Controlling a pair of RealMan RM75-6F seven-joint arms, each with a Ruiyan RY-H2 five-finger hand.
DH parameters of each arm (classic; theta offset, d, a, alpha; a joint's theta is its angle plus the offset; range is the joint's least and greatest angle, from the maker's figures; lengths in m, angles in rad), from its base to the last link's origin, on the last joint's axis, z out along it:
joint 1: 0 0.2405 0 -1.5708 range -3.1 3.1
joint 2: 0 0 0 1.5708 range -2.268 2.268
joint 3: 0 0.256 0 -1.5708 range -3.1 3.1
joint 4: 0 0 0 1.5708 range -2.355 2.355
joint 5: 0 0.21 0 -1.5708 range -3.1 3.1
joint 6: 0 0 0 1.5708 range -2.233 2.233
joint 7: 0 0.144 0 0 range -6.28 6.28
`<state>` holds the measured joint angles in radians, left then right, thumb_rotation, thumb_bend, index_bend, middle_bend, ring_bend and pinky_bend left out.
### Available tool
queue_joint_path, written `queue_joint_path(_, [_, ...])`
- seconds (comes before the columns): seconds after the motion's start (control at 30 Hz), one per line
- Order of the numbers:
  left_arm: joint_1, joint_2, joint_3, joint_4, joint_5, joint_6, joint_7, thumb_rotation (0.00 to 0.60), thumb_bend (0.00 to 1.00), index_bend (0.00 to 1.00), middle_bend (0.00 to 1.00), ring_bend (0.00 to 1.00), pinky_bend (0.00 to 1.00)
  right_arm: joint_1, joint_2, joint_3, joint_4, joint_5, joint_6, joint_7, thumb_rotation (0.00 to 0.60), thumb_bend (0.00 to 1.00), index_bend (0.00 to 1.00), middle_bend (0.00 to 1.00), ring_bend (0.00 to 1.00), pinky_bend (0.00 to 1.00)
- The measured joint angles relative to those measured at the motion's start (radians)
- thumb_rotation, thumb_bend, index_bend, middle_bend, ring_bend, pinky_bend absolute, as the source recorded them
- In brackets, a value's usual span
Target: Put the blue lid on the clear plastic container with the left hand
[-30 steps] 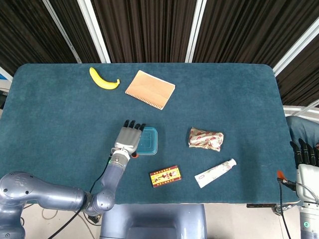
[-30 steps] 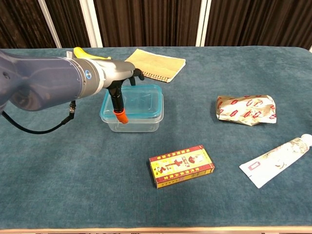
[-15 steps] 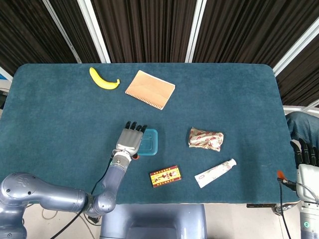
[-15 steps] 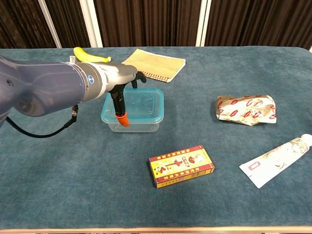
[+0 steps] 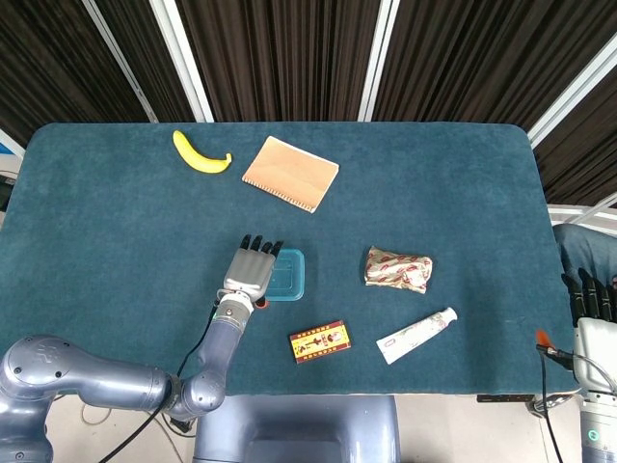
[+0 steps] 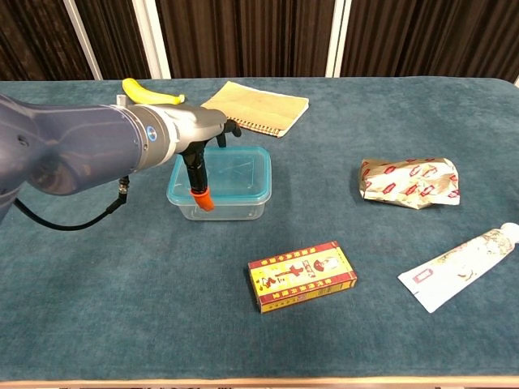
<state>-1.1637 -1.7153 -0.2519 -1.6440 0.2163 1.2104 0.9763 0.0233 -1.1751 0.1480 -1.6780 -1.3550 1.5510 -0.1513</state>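
One blue lid (image 6: 229, 172) atop clear plastic container (image 6: 223, 208)

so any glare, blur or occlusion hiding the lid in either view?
Head view: sharp, even light, left hand covers the lid's left edge. Chest view: no glare on the lid, but the arm fills the left and is slightly soft.
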Motion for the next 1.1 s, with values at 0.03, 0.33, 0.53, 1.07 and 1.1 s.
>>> queue_joint_path(0.03, [0.000,0.000,0.000,0.000,0.000,0.000,0.001,0.600,0.22,0.05,0.31,0.00,0.00,0.000,0.000,0.000,0.000,0.000,0.000,-0.001,0.600,0.30,0.12,0.03,0.02,0.00])
queue_joint_path(0.33, [0.006,-0.007,0.002,0.011,0.001,-0.006,0.006,0.600,0.22,0.04,0.31,0.00,0.00,0.000,-0.001,0.000,0.001,-0.001,0.002,-0.002,0.600,0.30,0.12,0.03,0.02,0.00])
queue_joint_path(0.53, [0.008,-0.010,0.002,0.015,0.006,-0.008,0.010,0.600,0.19,0.03,0.29,0.00,0.00,-0.001,-0.002,0.001,0.001,0.000,0.004,-0.002,0.600,0.30,0.12,0.03,0.02,0.00])
queue_joint_path(1.07, [0.008,-0.002,0.004,0.008,0.005,-0.011,0.034,0.600,0.14,0.00,0.14,0.00,0.00,-0.001,-0.003,0.002,0.001,0.001,0.004,-0.004,0.600,0.30,0.12,0.03,0.02,0.00])
queue_joint_path(1.1, [0.008,-0.001,0.004,0.008,0.004,-0.011,0.036,0.600,0.14,0.00,0.14,0.00,0.00,-0.001,-0.003,0.002,0.001,0.001,0.004,-0.004,0.600,0.30,0.12,0.03,0.02,0.00])
